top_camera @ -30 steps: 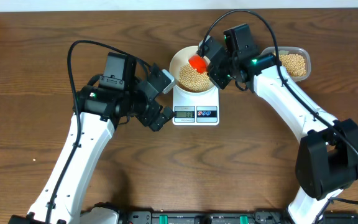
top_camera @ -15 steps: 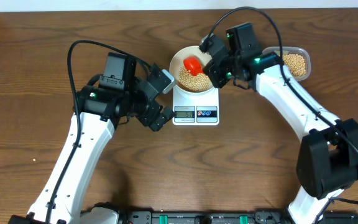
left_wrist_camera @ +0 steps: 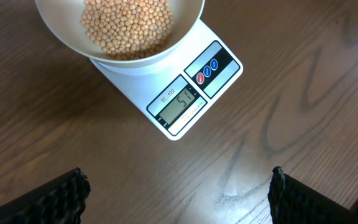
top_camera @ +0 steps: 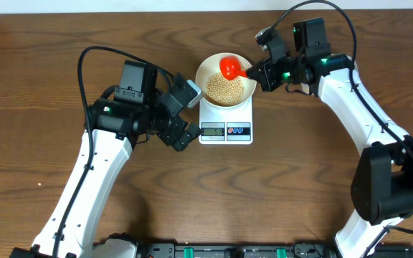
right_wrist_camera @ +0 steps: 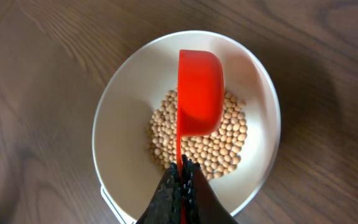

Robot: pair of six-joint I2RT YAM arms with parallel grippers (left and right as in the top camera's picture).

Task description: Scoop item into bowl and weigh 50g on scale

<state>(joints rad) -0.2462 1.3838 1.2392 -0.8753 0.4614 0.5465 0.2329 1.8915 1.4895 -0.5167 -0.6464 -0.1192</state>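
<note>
The white bowl (top_camera: 201, 72) stands on the white scale (top_camera: 244, 137) and holds a heap of tan beans (top_camera: 223, 89). My right gripper (top_camera: 260, 74) is shut on the handle of a red scoop (top_camera: 229, 67), which it holds over the far side of the bowl. In the right wrist view the scoop (right_wrist_camera: 199, 93) hangs above the beans (right_wrist_camera: 229, 140) inside the bowl (right_wrist_camera: 117, 106), with the gripper (right_wrist_camera: 181, 174) on its handle. My left gripper (top_camera: 188, 115) is open and empty left of the scale. In the left wrist view (left_wrist_camera: 179, 193) the scale's display (left_wrist_camera: 180, 102) seems to read 51.
The brown wooden table (top_camera: 278, 193) surrounds the scale. My right arm (top_camera: 357, 93) stretches over the back right of the table. The bowl's rim (left_wrist_camera: 194, 22) and beans (left_wrist_camera: 126, 25) fill the top of the left wrist view. Equipment lines the front edge (top_camera: 214, 251).
My right gripper has drawn back to the right with the scoop, which has moved from above the beans to the bowl's far rim. The left arm has not moved.
</note>
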